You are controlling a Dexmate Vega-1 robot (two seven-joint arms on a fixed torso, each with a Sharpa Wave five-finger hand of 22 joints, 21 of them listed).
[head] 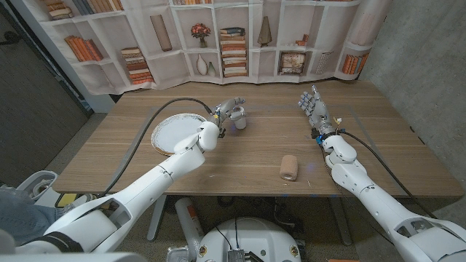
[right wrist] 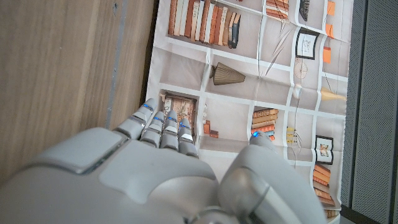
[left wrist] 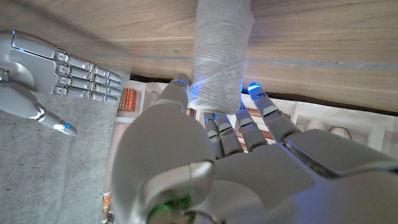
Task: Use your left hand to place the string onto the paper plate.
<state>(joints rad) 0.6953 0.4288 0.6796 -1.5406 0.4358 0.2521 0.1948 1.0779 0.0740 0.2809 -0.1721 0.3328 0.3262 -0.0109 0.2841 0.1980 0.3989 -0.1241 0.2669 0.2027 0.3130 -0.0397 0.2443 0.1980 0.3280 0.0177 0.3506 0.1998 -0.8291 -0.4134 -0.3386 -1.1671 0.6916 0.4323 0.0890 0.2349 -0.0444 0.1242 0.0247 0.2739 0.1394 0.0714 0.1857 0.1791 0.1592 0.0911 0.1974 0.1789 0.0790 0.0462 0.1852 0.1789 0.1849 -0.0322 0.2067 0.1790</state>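
The brown wooden table point(head: 255, 145) stands before a printed bookshelf backdrop point(head: 218, 36). The white round paper plate point(head: 173, 132) lies toward the table's left edge, about midway between front and back. The right hand point(head: 313, 109) stands upright near the back right, fingers straight, close together and holding nothing. The left hand point(head: 227, 113) is at the white cylindrical spool of string point(head: 239, 118), fingers open around it, not yet closed on it; the spool stands just right of the plate. A tan cloth roll point(head: 290, 167) lies near the front edge.
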